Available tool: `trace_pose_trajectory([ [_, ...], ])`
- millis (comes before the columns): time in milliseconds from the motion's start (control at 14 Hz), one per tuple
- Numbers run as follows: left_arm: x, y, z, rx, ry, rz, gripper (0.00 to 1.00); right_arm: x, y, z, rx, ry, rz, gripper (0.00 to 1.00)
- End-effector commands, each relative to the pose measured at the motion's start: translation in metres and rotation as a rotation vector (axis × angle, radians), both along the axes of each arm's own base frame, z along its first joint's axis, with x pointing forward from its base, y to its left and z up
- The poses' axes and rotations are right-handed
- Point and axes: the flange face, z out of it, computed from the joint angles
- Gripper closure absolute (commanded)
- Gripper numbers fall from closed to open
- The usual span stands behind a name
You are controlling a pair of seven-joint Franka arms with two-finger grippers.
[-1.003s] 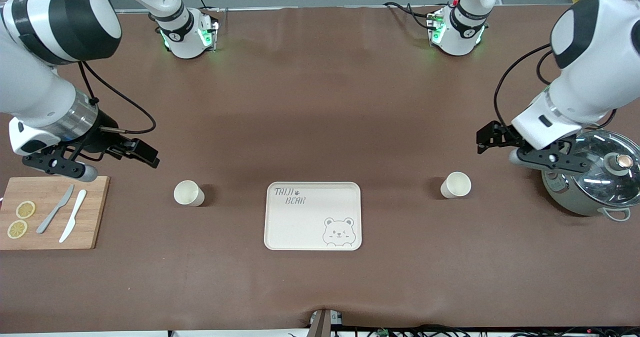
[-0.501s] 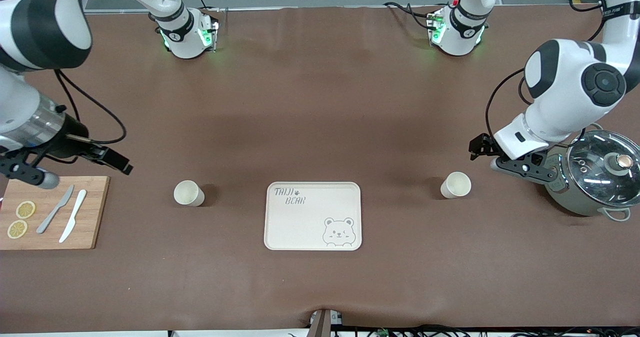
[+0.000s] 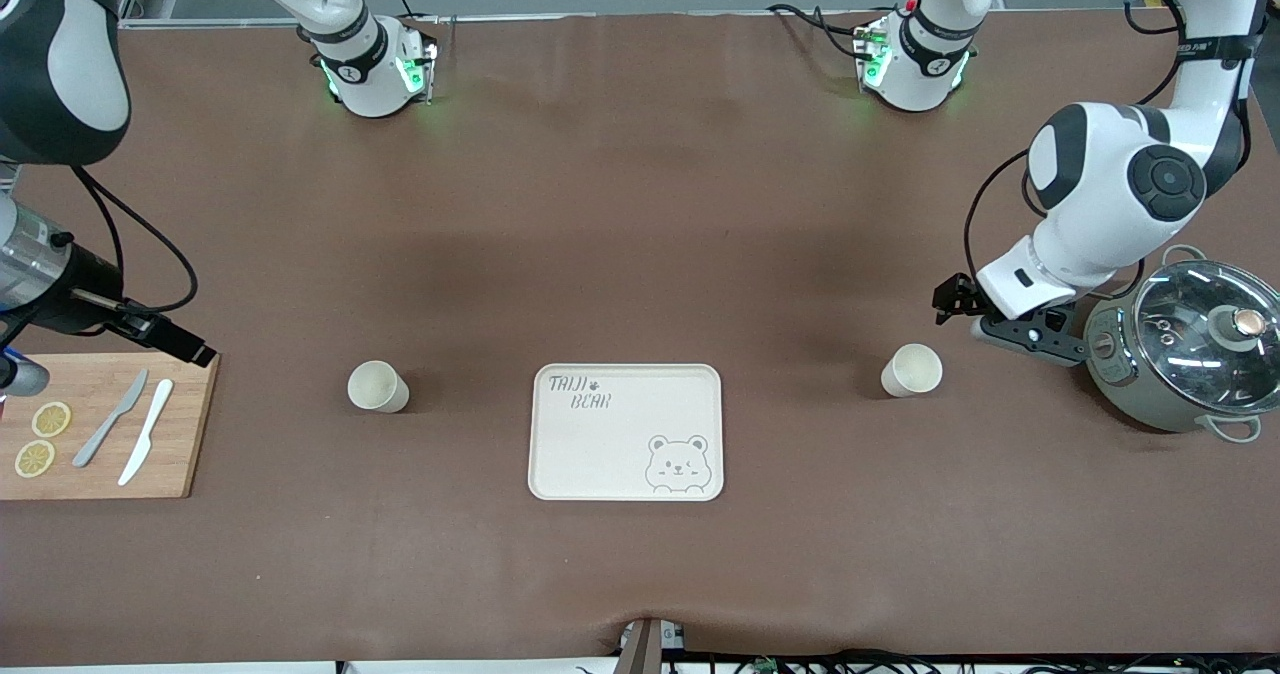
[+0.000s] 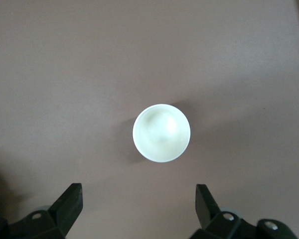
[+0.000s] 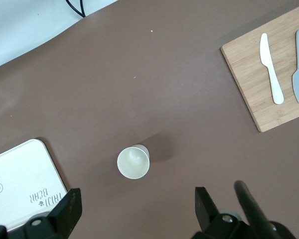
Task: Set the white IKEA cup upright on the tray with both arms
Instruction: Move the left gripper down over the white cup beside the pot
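Two white cups stand upright on the brown table, one on each side of the cream tray (image 3: 625, 454). The cup toward the left arm's end (image 3: 912, 370) shows from above in the left wrist view (image 4: 161, 133). My left gripper (image 3: 1030, 339) is open and empty, up beside that cup, between it and the pot (image 4: 138, 205). The other cup (image 3: 378, 387) shows in the right wrist view (image 5: 133, 162) beside the tray's corner (image 5: 20, 179). My right gripper (image 3: 15, 374) is open and empty at the view's edge, over the cutting board's end (image 5: 135, 209).
A wooden cutting board (image 3: 185, 424) with two lemon slices (image 3: 42, 439) and two knives (image 3: 130, 429) lies at the right arm's end; it also shows in the right wrist view (image 5: 249, 89). A grey pot with a glass lid (image 3: 1180, 354) stands at the left arm's end.
My right gripper has moved away from its cup toward the right arm's end of the table, nearly out of view. My left gripper has shifted toward its cup. Cups and tray have not moved.
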Motion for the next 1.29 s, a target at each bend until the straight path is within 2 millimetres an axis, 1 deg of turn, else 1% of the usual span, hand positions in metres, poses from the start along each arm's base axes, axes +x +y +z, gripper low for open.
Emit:
trace_pose_trajectory([
  [0, 0.009, -0.001, -0.023, -0.016, -0.010, -0.016, 0.00, 0.007, -0.003, 0.000, -0.002, -0.001, -0.003, 0.00],
  [72, 0.013, -0.002, -0.029, -0.019, -0.005, -0.016, 0.00, 0.007, -0.009, 0.000, -0.002, -0.001, -0.012, 0.00],
  [215, 0.019, -0.004, -0.038, -0.025, 0.004, -0.018, 0.00, 0.007, -0.009, -0.001, -0.002, 0.000, -0.012, 0.00],
  [287, 0.024, -0.007, -0.039, -0.029, 0.002, -0.019, 0.00, 0.008, -0.009, -0.004, -0.002, 0.005, -0.011, 0.00],
  [430, 0.034, -0.010, -0.044, -0.035, 0.001, -0.017, 0.00, 0.008, -0.003, -0.001, -0.002, 0.002, -0.004, 0.00],
  [501, 0.038, -0.011, -0.045, -0.038, -0.001, -0.017, 0.00, 0.007, -0.005, 0.002, -0.003, -0.001, -0.006, 0.00],
  [645, 0.046, -0.019, -0.051, -0.045, 0.000, -0.023, 0.00, 0.007, -0.008, 0.005, -0.003, -0.007, -0.013, 0.00],
  [716, 0.049, -0.021, -0.055, -0.045, 0.003, -0.025, 0.00, 0.008, -0.006, 0.007, -0.002, -0.016, -0.018, 0.00],
  [860, 0.055, -0.020, -0.063, -0.026, 0.006, -0.038, 0.00, 0.008, -0.007, 0.014, -0.010, -0.026, -0.015, 0.00],
  [931, 0.058, -0.020, -0.067, -0.017, 0.007, -0.038, 0.00, 0.008, -0.010, 0.015, -0.024, -0.028, -0.018, 0.00],
  [1003, 0.060, -0.020, -0.074, -0.008, 0.015, -0.043, 0.00, 0.009, -0.017, 0.015, -0.015, -0.032, -0.030, 0.00],
  [1074, 0.061, -0.019, -0.078, -0.004, 0.018, -0.046, 0.00, 0.010, -0.016, 0.016, -0.021, -0.035, -0.026, 0.00],
  [1146, 0.061, -0.017, -0.080, -0.004, 0.021, -0.043, 0.00, 0.008, -0.012, 0.020, -0.039, -0.036, -0.016, 0.00],
  [1218, 0.061, -0.017, -0.084, -0.005, 0.026, -0.043, 0.00, 0.005, -0.013, 0.023, -0.055, -0.025, -0.011, 0.00],
])
